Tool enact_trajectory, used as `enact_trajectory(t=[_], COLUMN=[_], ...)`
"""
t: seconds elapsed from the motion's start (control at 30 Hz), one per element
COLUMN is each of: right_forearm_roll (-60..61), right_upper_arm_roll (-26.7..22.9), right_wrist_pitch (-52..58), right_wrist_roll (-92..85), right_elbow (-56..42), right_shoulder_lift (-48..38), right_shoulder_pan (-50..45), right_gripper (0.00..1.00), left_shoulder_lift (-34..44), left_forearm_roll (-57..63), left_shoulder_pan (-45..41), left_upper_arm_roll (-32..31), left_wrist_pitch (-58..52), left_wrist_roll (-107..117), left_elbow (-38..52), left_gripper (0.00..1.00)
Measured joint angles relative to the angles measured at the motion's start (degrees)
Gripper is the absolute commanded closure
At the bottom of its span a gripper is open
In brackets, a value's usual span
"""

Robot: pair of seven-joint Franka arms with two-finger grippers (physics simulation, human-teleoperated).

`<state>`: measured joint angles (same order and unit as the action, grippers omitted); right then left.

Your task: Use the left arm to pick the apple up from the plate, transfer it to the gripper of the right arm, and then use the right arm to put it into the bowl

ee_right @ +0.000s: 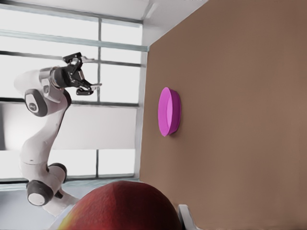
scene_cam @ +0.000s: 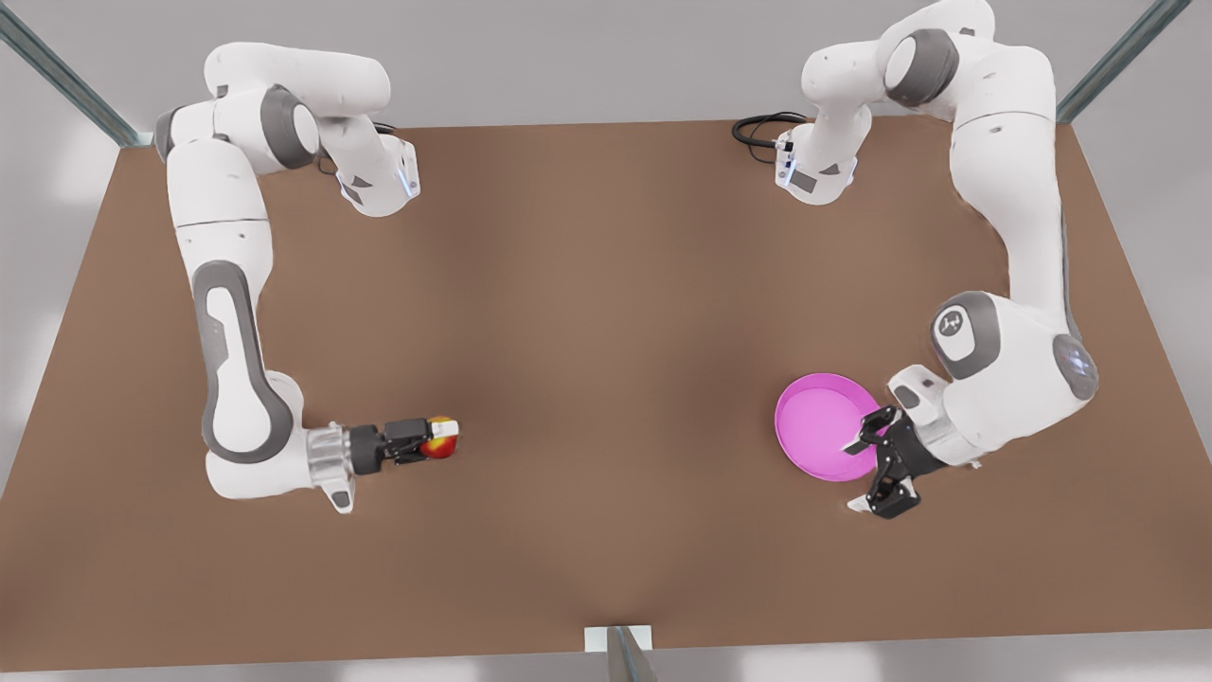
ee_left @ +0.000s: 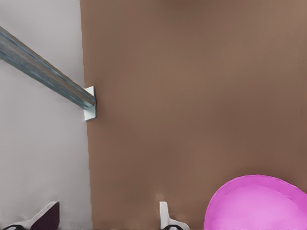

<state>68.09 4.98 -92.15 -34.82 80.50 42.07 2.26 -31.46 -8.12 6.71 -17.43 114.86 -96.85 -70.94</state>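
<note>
On the front view's left, my right end effector [scene_cam: 437, 439] pinched the apple [scene_cam: 441, 439]; my left end effector [scene_cam: 876, 464] hung spread beside the plate [scene_cam: 820, 417]. Handover done, I judged; bowl drop remained.

Red-yellow apple [scene_cam: 440, 438], magenta plate [scene_cam: 820, 421], brown table [scene_cam: 606, 313].

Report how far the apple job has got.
Done: the apple is off the plate and sits clamped in the right gripper, at the front view's left, so pickup and handover look complete. In hand: the right arm holds it. The left gripper waits by the plate's rim, jaws open. Left: placing the apple into the bowl.
</note>
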Motion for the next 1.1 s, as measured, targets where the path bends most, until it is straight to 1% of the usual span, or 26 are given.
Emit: enact_trajectory(t=[0.07, 0.13, 0.17, 0.2, 0.23, 0.27, 0.33, 0.43, 0.63, 0.87, 1.03, 1.07, 1.1], right_forearm_roll=[-4.7, -9.7, -12.0, -14.6, -17.4, -19.9, -25.2, -32.3, -43.9, -47.5, -48.1, -48.1, -48.2], right_upper_arm_roll=[-4.0, -6.6, -7.3, -7.9, -8.5, -9.3, -10.5, -11.3, -12.6, -14.3, -14.6, -14.5, -14.5], right_wrist_pitch=[1.1, 1.9, 2.2, 2.5, 2.7, 2.8, 3.0, 2.7, -2.4, -7.9, -9.7, -9.8, -10.0], right_wrist_roll=[-0.9, -2.2, -2.9, -3.6, -4.4, -5.2, -6.9, -9.5, -14.5, -19.9, -23.1, -23.6, -24.1], right_elbow=[0.7, 0.9, 0.9, 0.8, 0.7, 0.5, -0.1, -0.7, -1.3, -3.2, -3.3, -3.4, -3.4], right_shoulder_lift=[-1.0, -1.4, -1.4, -1.6, -1.6, -1.7, -2.1, -2.5, -2.0, 3.3, 4.1, 4.1, 4.0], right_shoulder_pan=[0.1, 0.8, 1.1, 1.5, 2.0, 2.4, 2.9, 4.0, 5.6, 5.8, 5.7, 5.7, 5.7], right_gripper=[0.3, 0.3, 0.3, 0.3, 0.3, 0.3, 0.3, 0.3, 0.3, 0.3, 0.29, 0.0, 0.0], left_shoulder_lift=[4.0, 8.9, 12.8, 18.7, 22.6, 24.2, 21.8, 19.2, 18.7, 18.5, 18.5, 18.5, 18.5], left_forearm_roll=[6.8, 10.1, 10.4, 9.3, 8.4, 7.6, 6.7, 6.1, 5.5, 5.3, 5.3, 5.3, 5.3], left_shoulder_pan=[0.6, 0.7, 0.0, -2.9, -5.7, -7.1, -8.1, -8.5, -9.0, -8.6, -8.6, -8.6, -8.6], left_upper_arm_roll=[2.8, 3.9, 5.8, 11.0, 15.0, 17.0, 18.7, 19.3, 19.3, 19.4, 19.4, 19.4, 19.4], left_wrist_pitch=[-6.3, -11.2, -13.2, -14.3, -15.0, -15.6, -16.7, -17.7, -18.8, -19.2, -19.3, -19.3, -19.3], left_wrist_roll=[9.8, 19.5, 24.0, 28.1, 32.0, 35.6, 42.3, 51.0, 64.7, 75.8, 81.4, 82.3, 83.2], left_elbow=[0.7, 0.8, -1.3, -7.1, -11.4, -13.2, -10.6, -9.1, -8.9, -9.0, -9.1, -9.1, -9.1], left_gripper=[0.0, 0.0, 0.0, 0.0, 0.0, 0.0, 0.0, 0.0, 0.0, 0.0, 0.0, 0.0, 0.0])
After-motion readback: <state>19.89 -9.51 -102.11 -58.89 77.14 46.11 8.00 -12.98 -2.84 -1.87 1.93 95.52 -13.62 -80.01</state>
